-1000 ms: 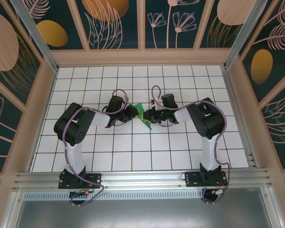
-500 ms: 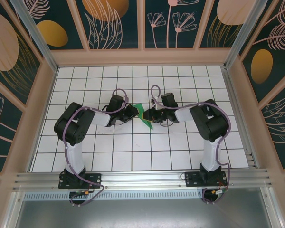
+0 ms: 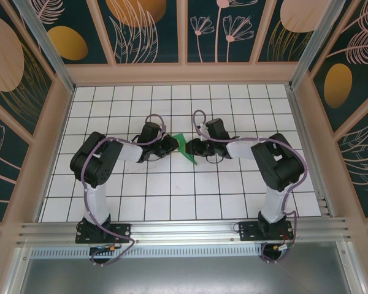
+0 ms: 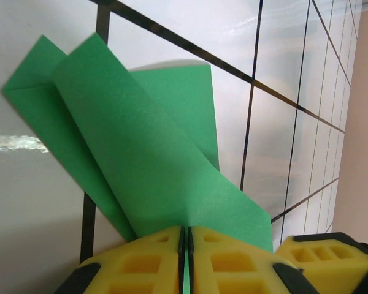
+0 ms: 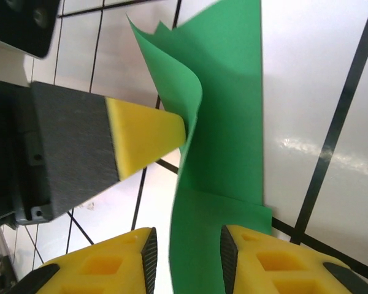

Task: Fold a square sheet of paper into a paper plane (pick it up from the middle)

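The green sheet of paper [image 3: 186,149], folded into overlapping flaps, stands off the white tiles between the two grippers at mid-table. My left gripper [image 3: 172,145] is shut on one edge of it; in the left wrist view the yellow pads [image 4: 221,257] meet on the paper [image 4: 141,153], which fans out ahead of them. My right gripper [image 3: 195,149] faces it from the other side. In the right wrist view its jaws [image 5: 185,260] stand open, and the paper [image 5: 224,141] runs up between them with a gap on the left. The left gripper's yellow fingertip [image 5: 146,136] pinches the curled edge.
The white gridded table [image 3: 172,190] is walled by wooden-framed panels [image 3: 184,72] at the back and both sides. An aluminium rail [image 3: 184,231] carrying both arm bases runs along the near edge. Cables loop above both wrists.
My right gripper's jaws have spread apart and let go of the paper, and the right arm's elbow has swung outward to the right. The left gripper keeps its grip and has not moved.
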Controlling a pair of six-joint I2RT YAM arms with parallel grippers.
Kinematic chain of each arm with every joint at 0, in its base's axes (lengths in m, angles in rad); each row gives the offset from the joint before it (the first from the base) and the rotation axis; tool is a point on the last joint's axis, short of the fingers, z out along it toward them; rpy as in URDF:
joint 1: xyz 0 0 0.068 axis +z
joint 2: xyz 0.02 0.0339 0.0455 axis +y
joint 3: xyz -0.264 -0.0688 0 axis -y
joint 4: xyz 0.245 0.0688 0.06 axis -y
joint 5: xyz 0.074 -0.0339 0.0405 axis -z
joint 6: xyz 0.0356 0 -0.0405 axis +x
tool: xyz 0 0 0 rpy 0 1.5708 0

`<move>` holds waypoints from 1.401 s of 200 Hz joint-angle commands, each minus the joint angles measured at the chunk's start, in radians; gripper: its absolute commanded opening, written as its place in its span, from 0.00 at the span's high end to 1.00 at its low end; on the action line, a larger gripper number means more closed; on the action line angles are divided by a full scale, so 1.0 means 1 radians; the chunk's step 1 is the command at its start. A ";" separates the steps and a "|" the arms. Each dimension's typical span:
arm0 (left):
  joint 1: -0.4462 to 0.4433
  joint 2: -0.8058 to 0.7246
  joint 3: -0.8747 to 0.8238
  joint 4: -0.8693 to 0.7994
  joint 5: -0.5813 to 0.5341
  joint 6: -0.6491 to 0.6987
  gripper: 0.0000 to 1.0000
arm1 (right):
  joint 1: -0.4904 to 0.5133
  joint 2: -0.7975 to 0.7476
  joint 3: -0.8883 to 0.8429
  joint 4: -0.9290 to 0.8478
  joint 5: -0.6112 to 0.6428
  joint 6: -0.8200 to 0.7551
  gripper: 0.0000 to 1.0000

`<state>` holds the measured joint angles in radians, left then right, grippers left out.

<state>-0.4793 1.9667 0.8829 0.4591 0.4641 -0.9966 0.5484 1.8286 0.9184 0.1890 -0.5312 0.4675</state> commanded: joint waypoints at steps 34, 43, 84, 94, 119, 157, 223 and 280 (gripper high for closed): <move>-0.005 0.049 0.011 -0.037 -0.039 0.008 0.86 | 0.037 -0.051 -0.002 -0.072 0.117 -0.027 0.62; -0.005 0.049 0.011 -0.037 -0.039 0.008 0.86 | 0.044 -0.046 0.002 -0.085 0.129 -0.030 0.61; -0.005 0.049 0.014 -0.040 -0.039 0.010 0.86 | 0.061 -0.016 0.017 -0.106 0.140 -0.041 0.63; -0.005 0.049 0.013 -0.042 -0.039 0.012 0.86 | 0.066 -0.006 0.024 -0.109 0.135 -0.047 0.64; -0.005 0.049 0.013 -0.043 -0.040 0.010 0.86 | 0.077 0.023 0.045 -0.122 0.131 -0.059 0.69; -0.005 0.049 0.013 -0.044 -0.041 0.010 0.86 | 0.084 0.047 0.057 -0.120 0.142 -0.067 0.74; -0.005 0.037 0.013 -0.048 -0.042 0.013 0.86 | 0.056 0.052 0.016 -0.045 0.058 -0.037 0.92; -0.005 -0.052 0.026 0.009 -0.005 0.068 0.76 | 0.005 0.059 -0.066 0.128 -0.129 0.057 1.00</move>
<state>-0.4816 1.9656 0.8989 0.4515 0.4671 -0.9775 0.5682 1.8679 0.8921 0.2047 -0.5442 0.4641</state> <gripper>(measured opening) 0.206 0.055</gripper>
